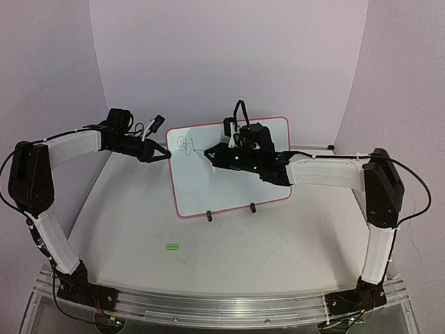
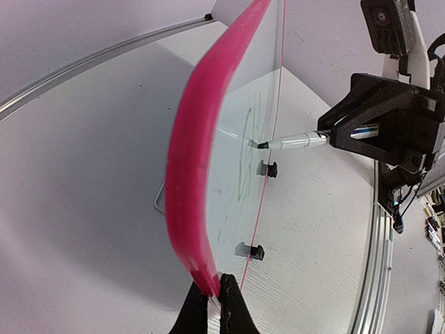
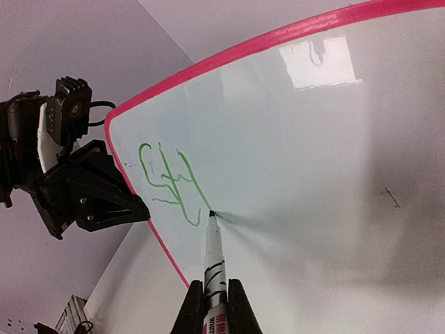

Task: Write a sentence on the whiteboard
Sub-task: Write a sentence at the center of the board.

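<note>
The left arm reaches in from the whiteboard's (image 1: 208,184) left side, elbow raised and forearm about level. The left gripper (image 2: 217,289) is clamped on the board's left edge, its two fingertips pinching the pink frame near the upper corner. The right arm comes from the board's right side, forearm stretched across the front of the board. The right gripper (image 3: 214,298) is closed around a marker (image 3: 212,254), which sticks out past the fingers with its dark tip touching the white surface just right of the green strokes (image 3: 170,182).

In the top view the right wrist and its cables cover the board's upper middle, and the marker is only a thin pale line there. The left wrist camera sees the board almost edge on, so the writing shows as faint, stretched streaks. The strokes cannot be read as letters in any view. A small green thing (image 1: 172,246) lies on the table (image 1: 278,243) in front of the board's lower left corner, well apart from it and too small to identify.

The board stands on the table between the two grippers, resting on two black clip feet (image 1: 209,216) at its lower edge and turned slightly askew. It is glossy white with a thin pink-red rounded frame. A few looping green strokes sit near its upper left corner, a light is reflected near the top edge, and a tiny dark fleck marks its right part.
</note>
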Controlling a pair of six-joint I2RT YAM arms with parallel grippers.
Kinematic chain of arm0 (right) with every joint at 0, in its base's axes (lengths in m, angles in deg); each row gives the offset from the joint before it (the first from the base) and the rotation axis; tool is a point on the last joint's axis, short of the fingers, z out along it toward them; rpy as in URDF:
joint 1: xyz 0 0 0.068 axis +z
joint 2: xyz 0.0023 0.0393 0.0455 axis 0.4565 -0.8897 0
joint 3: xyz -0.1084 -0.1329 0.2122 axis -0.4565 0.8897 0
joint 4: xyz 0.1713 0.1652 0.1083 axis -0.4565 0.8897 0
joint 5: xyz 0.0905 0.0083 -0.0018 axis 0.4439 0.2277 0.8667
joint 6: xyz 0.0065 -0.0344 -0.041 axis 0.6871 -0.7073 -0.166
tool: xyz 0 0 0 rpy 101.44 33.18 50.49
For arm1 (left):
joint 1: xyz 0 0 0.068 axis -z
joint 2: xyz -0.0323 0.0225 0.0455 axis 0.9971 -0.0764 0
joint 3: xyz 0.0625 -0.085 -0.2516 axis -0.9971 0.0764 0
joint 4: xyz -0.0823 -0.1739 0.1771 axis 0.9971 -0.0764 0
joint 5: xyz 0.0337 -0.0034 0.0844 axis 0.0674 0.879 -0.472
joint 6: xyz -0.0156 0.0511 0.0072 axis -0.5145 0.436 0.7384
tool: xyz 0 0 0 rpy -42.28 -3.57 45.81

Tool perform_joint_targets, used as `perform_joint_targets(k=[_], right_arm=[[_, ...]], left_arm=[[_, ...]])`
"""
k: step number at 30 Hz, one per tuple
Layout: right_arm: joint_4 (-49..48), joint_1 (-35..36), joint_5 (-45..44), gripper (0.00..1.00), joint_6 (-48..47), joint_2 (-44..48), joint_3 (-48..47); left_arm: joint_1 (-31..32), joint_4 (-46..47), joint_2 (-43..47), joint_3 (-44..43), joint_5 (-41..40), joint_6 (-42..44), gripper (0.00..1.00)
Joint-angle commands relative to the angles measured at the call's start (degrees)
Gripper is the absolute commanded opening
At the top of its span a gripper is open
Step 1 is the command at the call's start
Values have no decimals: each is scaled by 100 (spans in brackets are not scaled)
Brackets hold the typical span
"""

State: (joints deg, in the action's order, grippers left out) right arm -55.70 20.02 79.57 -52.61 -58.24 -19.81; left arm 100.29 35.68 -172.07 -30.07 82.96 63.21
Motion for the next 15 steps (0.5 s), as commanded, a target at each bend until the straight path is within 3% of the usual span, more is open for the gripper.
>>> perform_joint_targets(k=[1,15], right_arm=[[-48,-38,-160,0,87,123,-90],[-237,-44,-208,0,109,-59,-405]], left_arm=[[63,-214,109,42,-366,414,0],[65,-214,117,43,-378,415,0]])
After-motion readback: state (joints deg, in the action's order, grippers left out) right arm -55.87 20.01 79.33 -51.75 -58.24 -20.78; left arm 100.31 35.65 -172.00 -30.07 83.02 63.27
